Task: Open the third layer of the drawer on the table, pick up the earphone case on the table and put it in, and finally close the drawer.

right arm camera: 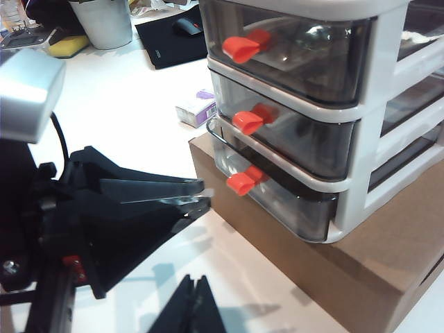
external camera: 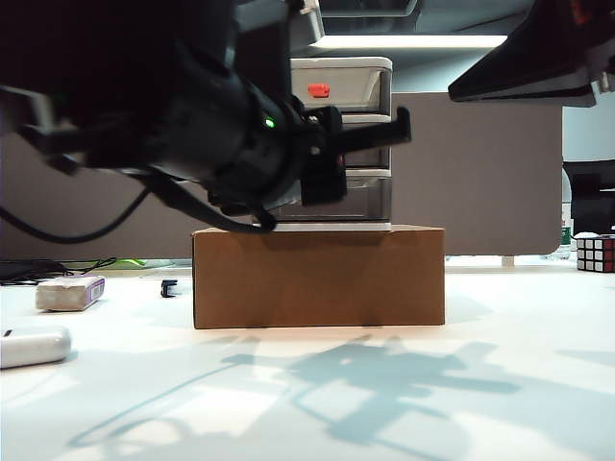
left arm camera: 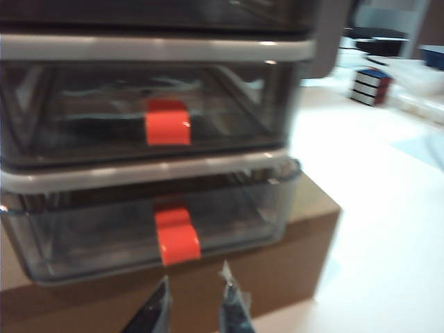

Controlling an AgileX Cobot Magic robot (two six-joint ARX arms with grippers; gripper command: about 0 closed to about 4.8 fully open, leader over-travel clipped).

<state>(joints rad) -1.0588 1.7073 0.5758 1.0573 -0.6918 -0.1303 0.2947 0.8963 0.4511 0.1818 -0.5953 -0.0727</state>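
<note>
**Left gripper hangs before the lowest drawer**

While the left gripper (left arm camera: 195, 305) hovers in front of the drawer (external camera: 341, 144), its fingers (left arm camera: 158, 311) stand slightly apart with nothing between them, their tips just short of the red-orange handle (left arm camera: 177, 232) of the third layer (left arm camera: 152, 229). That layer, smoky grey and see-through, sticks out a little from the white frame; whether the fingers touch it cannot be told. The unit stands on a brown box (external camera: 319, 277) on the table (external camera: 519, 365). The earphone case (external camera: 34, 346), glossy white with rounded ends, lies on the table well to the left, apart from both arms, near a whitish block (external camera: 69, 293). The right gripper (right arm camera: 191, 309) hangs off to the side of the drawer, fingers together and empty. A cube puzzle (external camera: 596, 254) sits far right.
</note>
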